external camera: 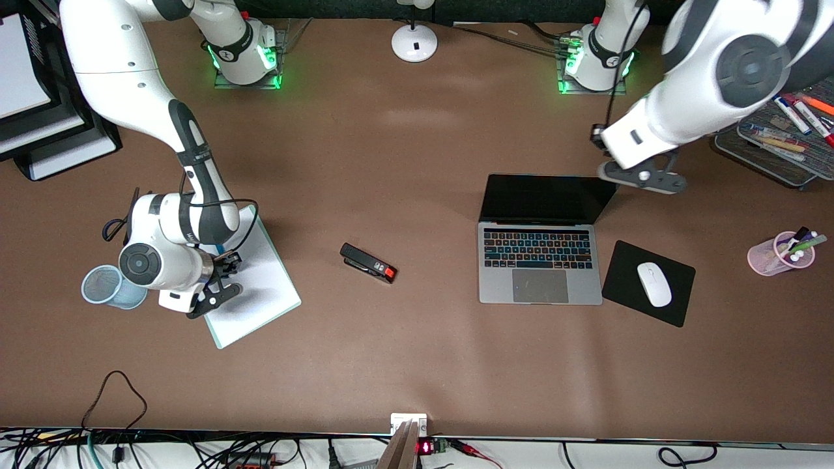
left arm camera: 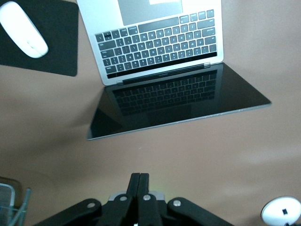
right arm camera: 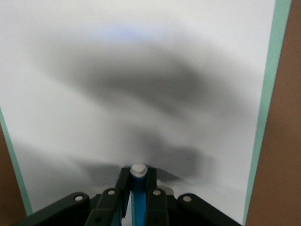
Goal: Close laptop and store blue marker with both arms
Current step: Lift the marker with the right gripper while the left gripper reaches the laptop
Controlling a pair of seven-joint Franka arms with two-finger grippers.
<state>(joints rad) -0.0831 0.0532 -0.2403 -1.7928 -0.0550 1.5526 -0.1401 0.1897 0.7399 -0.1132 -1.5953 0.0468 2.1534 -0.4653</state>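
Laptop (external camera: 539,260) in the front view: silver-grey, lid up, black screen toward the robot bases, black keys, grey trackpad; sits on the brown worktop (external camera: 417,163) toward the left arm's end. Just beside it, a black mouse pad (external camera: 619,277) with a white mouse (external camera: 653,284) on it. Pink cup (external camera: 769,257) with pens stands closer to the left arm's edge; a mesh tray (external camera: 775,153) of markers is farther from the camera than the cup. Left gripper (external camera: 642,177) hangs over the worktop by the screen's upper corner. Black stapler (external camera: 368,262) lies mid-worktop, well apart from the laptop. White board (external camera: 257,286) with a teal edge lies toward the right arm's end, a blue mesh cup (external camera: 107,286) beside it. Right gripper (external camera: 218,277) is low over the board. White lamp base (external camera: 414,42) sits between the arm bases.

Left wrist view: laptop (left arm camera: 160,42) open, screen (left arm camera: 178,101) leaned well back, dark and reflecting the keys. Left gripper (left arm camera: 139,181) fingers pressed together, nothing between them, over bare worktop. Mouse (left arm camera: 23,29) on its pad (left arm camera: 56,52).

Right wrist view: right gripper (right arm camera: 138,181) pinching the blue marker (right arm camera: 138,200), bright blue barrel, pale rounded end poking out between the fingers, over the white board (right arm camera: 141,70). Heavy shadow on the board.
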